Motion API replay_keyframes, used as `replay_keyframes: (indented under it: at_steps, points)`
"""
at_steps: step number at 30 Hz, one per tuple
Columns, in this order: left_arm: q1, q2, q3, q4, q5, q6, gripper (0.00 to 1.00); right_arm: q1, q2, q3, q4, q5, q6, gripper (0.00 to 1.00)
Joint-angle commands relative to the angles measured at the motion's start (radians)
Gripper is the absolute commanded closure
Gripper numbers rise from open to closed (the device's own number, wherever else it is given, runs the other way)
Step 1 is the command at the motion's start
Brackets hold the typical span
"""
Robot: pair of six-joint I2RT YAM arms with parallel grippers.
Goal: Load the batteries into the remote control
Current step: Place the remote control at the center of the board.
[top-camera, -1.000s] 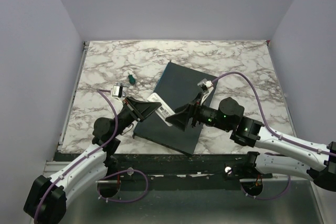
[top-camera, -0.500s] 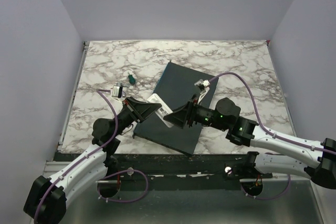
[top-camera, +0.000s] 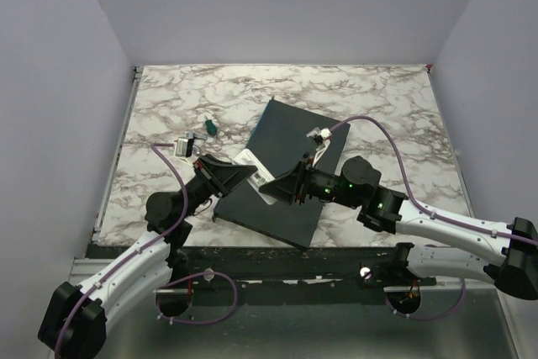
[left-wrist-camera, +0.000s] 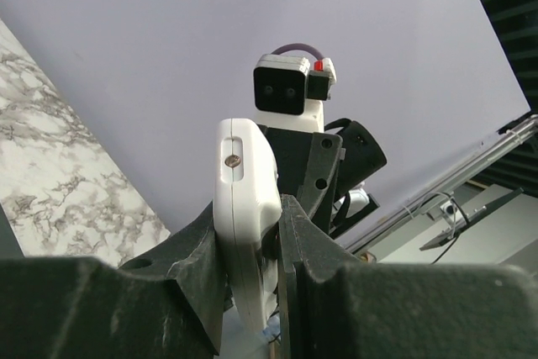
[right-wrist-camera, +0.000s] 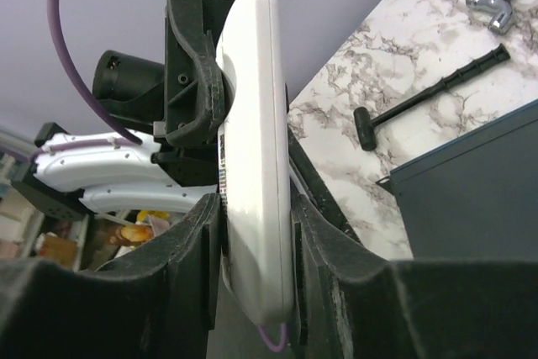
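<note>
My left gripper was clamped fully down on the remote, one finger on each broad face. It held the remote on edge in the air, over the near left corner of the slab, rather than flat on it. I judged this was to keep the body fixed and both faces reachable while my other arm worked. My right gripper gripped the same remote from the opposite side, nose to nose with the left. Its jaws were closed to the remote's thickness and looked to be touching both faces in its wrist view. Two grips on one small body suited either a hand-over or bracing it to free the back cover; I could not tell which. The views showed only the remote's thin edge, one end and part of one broad face, so I could not tell whether the bay was open. I could see no batteries in any view, so loading looked not yet begun. With both arms on the remote, any twist between them risked it slipping.
</note>
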Motion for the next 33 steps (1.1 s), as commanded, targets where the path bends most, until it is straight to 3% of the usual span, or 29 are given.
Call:
replay_keyframes:
  at_steps: [1, 4, 6, 9, 12, 13, 15, 20, 22, 27, 30, 33]
  points:
    - [0.001, 0.003, 0.023, 0.053, 0.017, 0.027, 1.0, 0.005, -0.004, -0.017, 0.043, -0.017, -0.005, 0.74]
    - [0.001, 0.0, 0.025, 0.041, 0.024, 0.035, 0.99, 0.006, -0.026, -0.034, 0.05, 0.017, -0.008, 0.9]
    - [0.001, -0.007, 0.028, 0.021, 0.03, 0.041, 0.86, 0.005, -0.039, -0.044, 0.056, 0.038, -0.009, 0.98]
    - [0.001, -0.023, 0.033, -0.025, 0.027, 0.057, 0.59, 0.005, -0.055, -0.048, 0.058, 0.054, -0.019, 0.99]
    - [0.001, -0.041, 0.047, -0.09, 0.02, 0.076, 0.45, 0.005, -0.077, -0.05, 0.041, 0.082, -0.025, 0.99]
    - [0.001, -0.049, 0.054, -0.113, 0.019, 0.083, 0.38, 0.005, -0.086, -0.049, 0.028, 0.102, -0.032, 0.99]
    - [0.001, -0.07, 0.072, -0.189, 0.007, 0.106, 0.02, 0.005, -0.119, -0.052, -0.003, 0.145, -0.047, 0.99]
    - [0.005, -0.139, 0.134, -0.499, -0.048, 0.197, 0.01, 0.005, -0.196, -0.047, -0.137, 0.321, -0.141, 0.99]
    - [0.005, -0.168, 0.179, -0.713, -0.117, 0.247, 0.01, 0.005, -0.189, -0.021, -0.235, 0.419, -0.207, 0.99]
    - [0.006, -0.182, 0.325, -1.145, -0.272, 0.404, 0.01, 0.005, -0.024, 0.051, -0.473, 0.658, -0.408, 0.99]
    - [0.007, -0.177, 0.38, -1.276, -0.331, 0.453, 0.01, 0.005, 0.092, 0.049, -0.508, 0.785, -0.466, 0.99]
    - [0.007, -0.184, 0.391, -1.3, -0.339, 0.464, 0.01, 0.006, 0.128, -0.02, -0.415, 0.863, -0.502, 0.99]
